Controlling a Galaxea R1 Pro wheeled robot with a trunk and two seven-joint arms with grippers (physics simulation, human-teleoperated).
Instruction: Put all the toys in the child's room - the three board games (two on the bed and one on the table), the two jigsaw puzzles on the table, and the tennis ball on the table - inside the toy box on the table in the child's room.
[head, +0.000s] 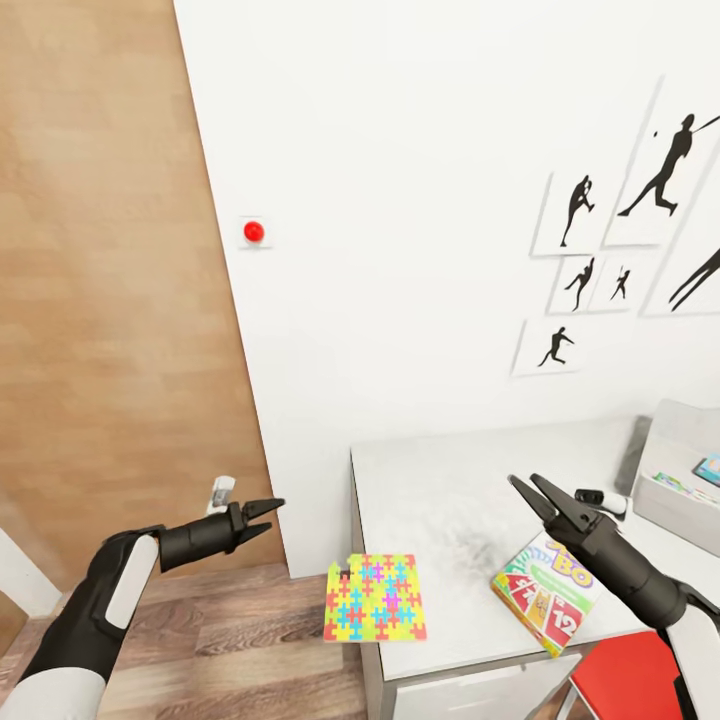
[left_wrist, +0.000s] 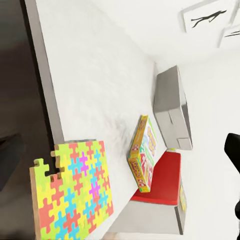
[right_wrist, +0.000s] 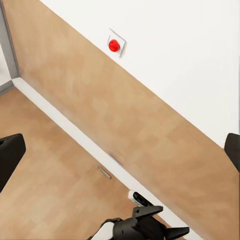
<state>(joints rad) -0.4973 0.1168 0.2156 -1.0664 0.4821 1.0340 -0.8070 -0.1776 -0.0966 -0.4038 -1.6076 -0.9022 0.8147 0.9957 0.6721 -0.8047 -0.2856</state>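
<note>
Facing the counter (head: 440, 480) with both grippers empty, I judge the tidy-up barely begun. My left gripper (head: 268, 511) hangs wide open off the counter's corner; my right gripper (head: 530, 492) stands spread over the top. One jigsaw puzzle (head: 376, 598) overhangs the left edge, the SKIP-BO board game (head: 545, 592) lies beside it, and the toy box (head: 690, 450) waits farther along, its contents unclear.
</note>
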